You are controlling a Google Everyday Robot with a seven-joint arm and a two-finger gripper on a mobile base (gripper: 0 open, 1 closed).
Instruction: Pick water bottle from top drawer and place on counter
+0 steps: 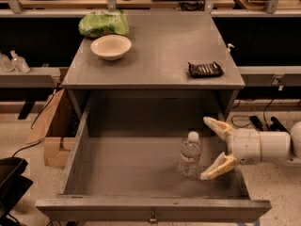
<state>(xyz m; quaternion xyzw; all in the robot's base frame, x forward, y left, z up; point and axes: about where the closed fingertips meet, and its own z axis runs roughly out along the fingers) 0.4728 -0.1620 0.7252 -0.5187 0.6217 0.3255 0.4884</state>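
Note:
The water bottle, clear ribbed plastic with a white cap, stands upright on the floor of the open top drawer, right of its middle. My gripper reaches in from the right, inside the drawer. Its two cream fingers are spread wide, one behind and one in front of the bottle's right side. They do not touch the bottle. The grey counter lies above the drawer.
On the counter stand a cream bowl, a green bag behind it and a dark packet at the right. Pump bottles stand on the left shelf. A cardboard box lies left of the cabinet.

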